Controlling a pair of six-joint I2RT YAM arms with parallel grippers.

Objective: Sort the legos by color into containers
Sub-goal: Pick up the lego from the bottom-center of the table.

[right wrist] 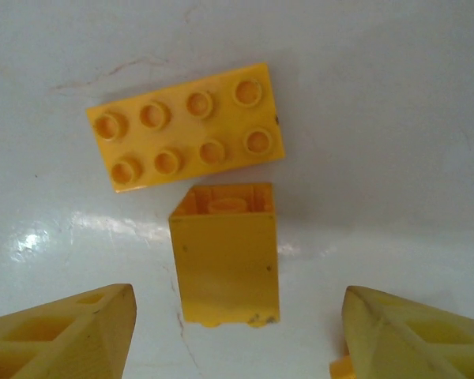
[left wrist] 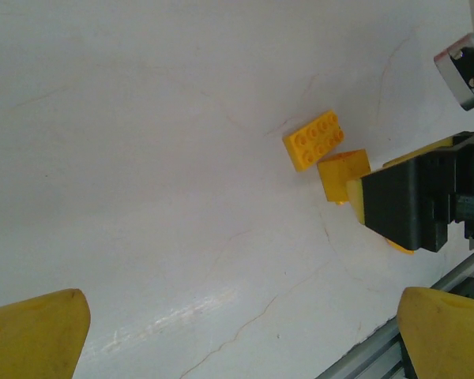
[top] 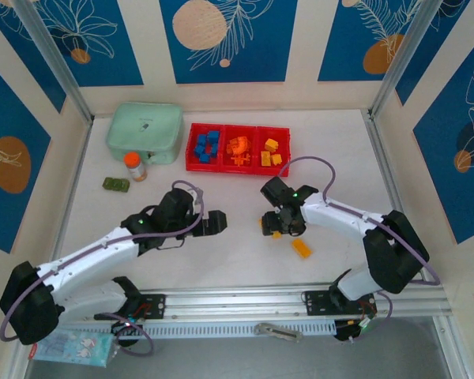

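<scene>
The right pincer [right wrist: 238,304] hangs with its fingers apart on either side of a square yellow brick [right wrist: 225,260], touching neither wall as far as the wrist view shows. This brick lies tipped on its side on the white bench [top: 229,189], hollow underside toward 12 o'clock. A flat yellow brick [right wrist: 186,126] sits just beside it at 11 o'clock, studs up. Both lie at about 5 o'clock of the red tray [top: 237,168], well apart from it; its 3 o'clock compartment already holds yellow pieces. The brick looks light, rigid and glossy, so it should bear a firm squeeze but may skid or twist if caught off-centre. The best hold is probably the two smooth side walls at 3 and 9 o'clock, midway along, clear of studs and open end. The left pincer [left wrist: 241,316] is spread wide over bare bench, holding nothing.
</scene>
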